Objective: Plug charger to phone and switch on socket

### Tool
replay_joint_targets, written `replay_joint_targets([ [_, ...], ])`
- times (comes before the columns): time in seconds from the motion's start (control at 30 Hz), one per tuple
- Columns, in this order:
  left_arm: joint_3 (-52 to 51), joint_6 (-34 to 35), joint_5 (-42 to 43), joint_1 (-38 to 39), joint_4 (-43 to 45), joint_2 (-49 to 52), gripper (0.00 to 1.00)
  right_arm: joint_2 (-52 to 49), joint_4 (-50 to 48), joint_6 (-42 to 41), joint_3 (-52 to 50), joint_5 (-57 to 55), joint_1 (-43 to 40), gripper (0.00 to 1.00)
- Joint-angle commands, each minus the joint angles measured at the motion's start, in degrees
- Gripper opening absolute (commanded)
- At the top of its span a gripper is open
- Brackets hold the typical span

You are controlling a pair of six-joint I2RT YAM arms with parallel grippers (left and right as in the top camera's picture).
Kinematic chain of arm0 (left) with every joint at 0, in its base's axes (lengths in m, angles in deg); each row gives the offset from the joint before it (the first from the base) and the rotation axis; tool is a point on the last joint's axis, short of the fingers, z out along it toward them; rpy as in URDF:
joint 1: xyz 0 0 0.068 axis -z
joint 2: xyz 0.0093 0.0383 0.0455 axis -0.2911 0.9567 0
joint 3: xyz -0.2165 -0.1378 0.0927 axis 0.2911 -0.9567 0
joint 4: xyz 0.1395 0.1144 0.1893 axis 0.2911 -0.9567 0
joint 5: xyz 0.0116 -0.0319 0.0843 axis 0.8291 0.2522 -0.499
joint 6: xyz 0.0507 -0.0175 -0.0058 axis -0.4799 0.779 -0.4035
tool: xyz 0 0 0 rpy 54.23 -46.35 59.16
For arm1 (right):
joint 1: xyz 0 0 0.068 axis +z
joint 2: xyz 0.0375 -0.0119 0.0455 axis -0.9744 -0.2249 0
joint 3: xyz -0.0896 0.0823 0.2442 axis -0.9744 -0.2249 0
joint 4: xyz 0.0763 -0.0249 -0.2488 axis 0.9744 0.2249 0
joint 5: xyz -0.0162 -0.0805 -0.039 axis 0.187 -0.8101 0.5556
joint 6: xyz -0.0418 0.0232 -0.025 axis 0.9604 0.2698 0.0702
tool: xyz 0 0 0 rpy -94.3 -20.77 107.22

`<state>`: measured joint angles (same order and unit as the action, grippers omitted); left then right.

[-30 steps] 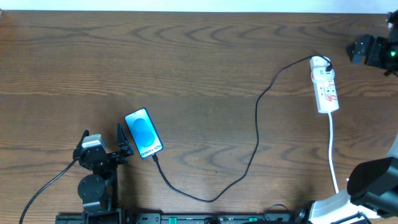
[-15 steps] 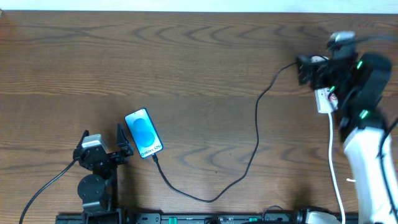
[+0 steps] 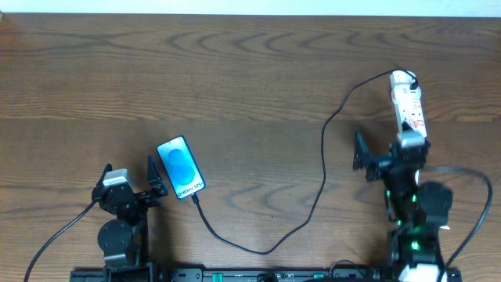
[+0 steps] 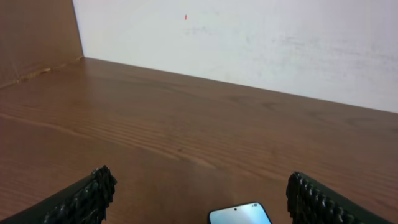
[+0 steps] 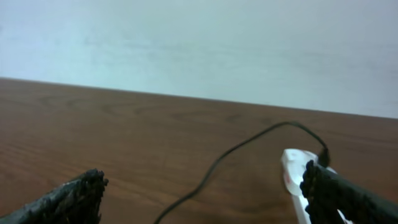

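The phone (image 3: pixel 181 168) lies on the table at lower left with its blue screen up; its top edge shows in the left wrist view (image 4: pixel 240 214). The charger (image 3: pixel 323 160) runs as a thin black cable from the phone's lower end, where its tip sits at the phone's bottom edge, in a loop up to the socket (image 3: pixel 409 100), a white power strip at the right. My left gripper (image 3: pixel 127 178) is open just left of the phone. My right gripper (image 3: pixel 381 149) is open just below the socket, which shows in the right wrist view (image 5: pixel 297 173).
The socket's white cord (image 3: pixel 420 196) runs down the right side, partly under my right arm. A pale wall (image 4: pixel 249 43) stands at the table's far edge. The robots' thicker black cable (image 3: pixel 55 235) trails off at lower left.
My right arm has swung from the far right corner over the socket and down to the near side, below the strip. The left arm, phone and cable have not moved.
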<state>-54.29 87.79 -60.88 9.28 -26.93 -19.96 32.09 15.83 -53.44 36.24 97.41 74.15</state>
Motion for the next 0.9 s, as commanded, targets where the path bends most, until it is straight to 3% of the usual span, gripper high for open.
replay_joint_targets([
  [0.0, -0.90, -1.18, -0.55, 0.33, -2.49, -0.31, 0.91, 7.17, -0.28, -2.69, -5.16, -5.20, 0.28, 0.99],
  [0.17, -0.90, -1.18, -0.55, 0.33, -2.49, -0.31, 0.90, 17.99, 6.88, -7.41, -9.31, -9.57, 0.28, 0.99],
  [0.67, -0.90, -1.18, -0.55, 0.33, -2.49, -0.33, 0.90, 33.73, 26.82, -6.29, -9.29, -12.35, 0.28, 0.99],
  [0.87, -0.90, -1.18, -0.55, 0.33, -2.49, -0.31, 0.91, 35.30, 26.69, -3.39, -9.29, -12.13, 0.26, 0.99],
])
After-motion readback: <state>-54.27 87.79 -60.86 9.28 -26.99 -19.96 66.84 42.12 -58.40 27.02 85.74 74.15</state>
